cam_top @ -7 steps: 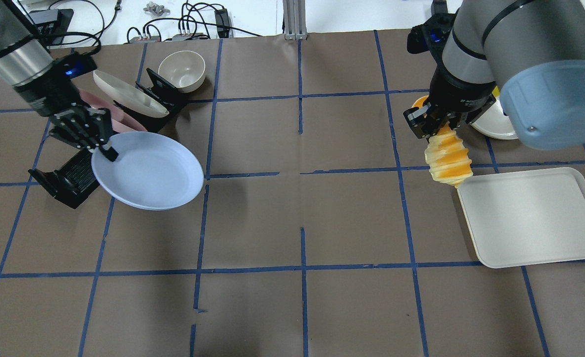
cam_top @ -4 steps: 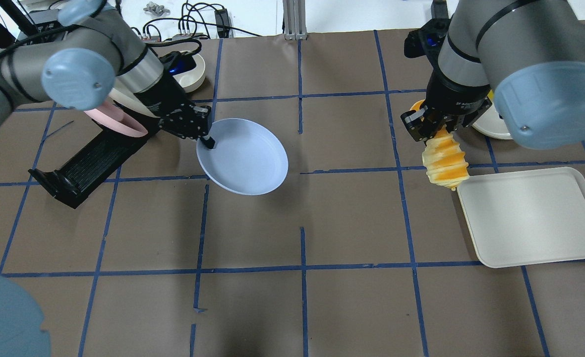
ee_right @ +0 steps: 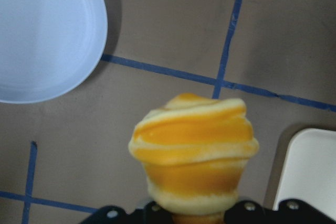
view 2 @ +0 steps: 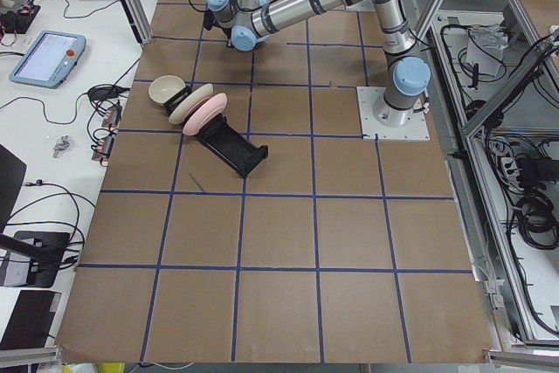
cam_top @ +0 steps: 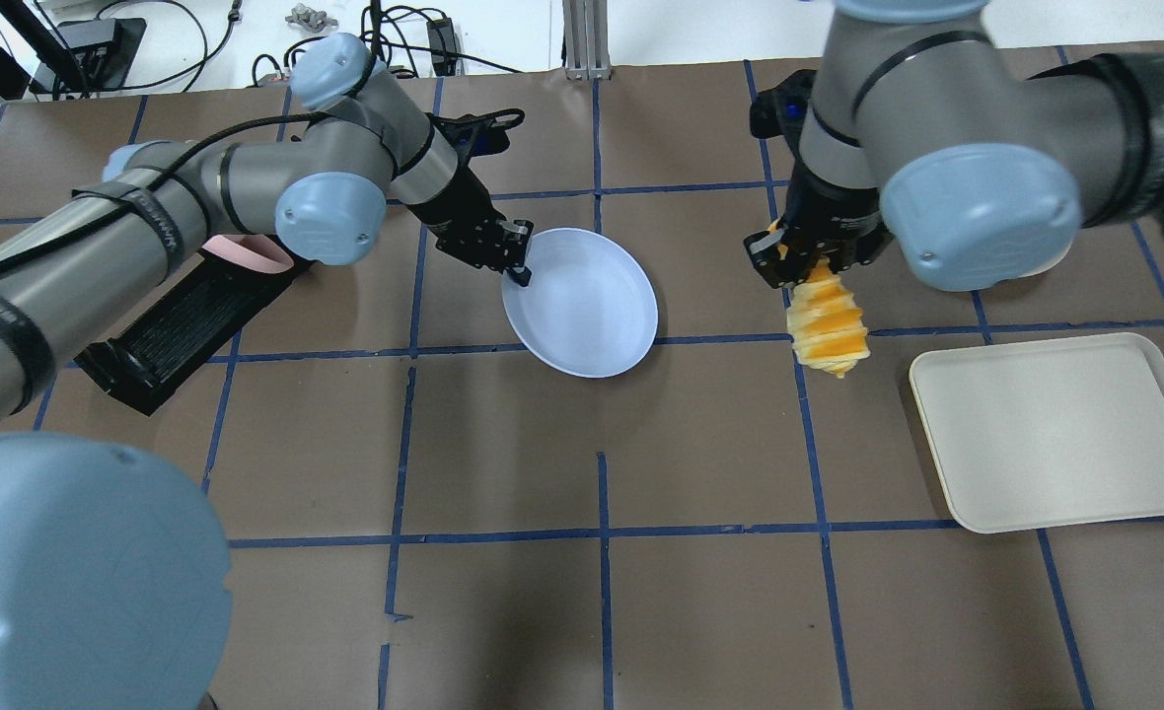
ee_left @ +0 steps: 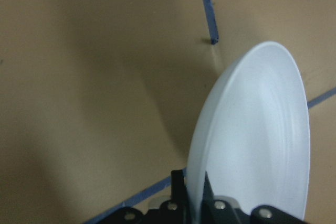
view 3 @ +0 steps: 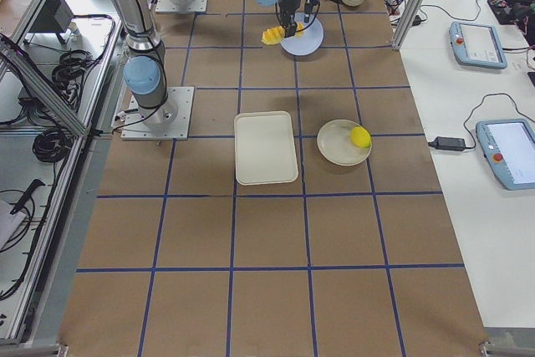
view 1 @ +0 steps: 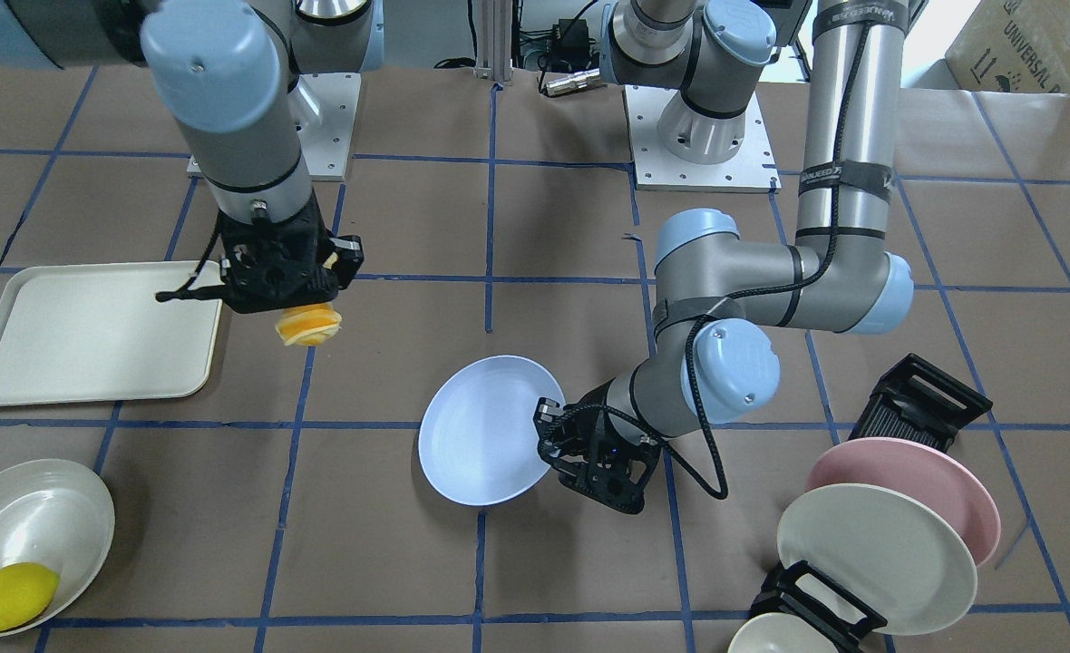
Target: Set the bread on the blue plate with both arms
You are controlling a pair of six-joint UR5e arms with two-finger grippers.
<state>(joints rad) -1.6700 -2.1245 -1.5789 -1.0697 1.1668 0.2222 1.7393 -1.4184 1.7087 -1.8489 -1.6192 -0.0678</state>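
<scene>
My left gripper point(cam_top: 518, 271) is shut on the rim of the blue plate point(cam_top: 582, 301) and holds it tilted just above the table's middle. In the front view the plate point(view 1: 485, 440) and gripper point(view 1: 549, 426) show the same; the left wrist view shows the rim point(ee_left: 257, 145) between the fingers. My right gripper point(cam_top: 804, 266) is shut on the top end of the striped bread point(cam_top: 827, 325), which hangs down above the table, to the right of the plate with a gap between them. The right wrist view shows the bread point(ee_right: 194, 150) and the plate point(ee_right: 47, 35) apart.
A cream tray point(cam_top: 1055, 434) lies right of the bread. A cream bowl point(view 1: 32, 508) holds a yellow lemon point(view 1: 9, 594). A black rack point(cam_top: 168, 335) at the left holds a pink plate point(view 1: 943, 481) and a cream plate point(view 1: 870, 553).
My left arm has carried the blue plate from beside the rack rightward to the table's middle. My right arm has moved the bread leftward, away from the tray.
</scene>
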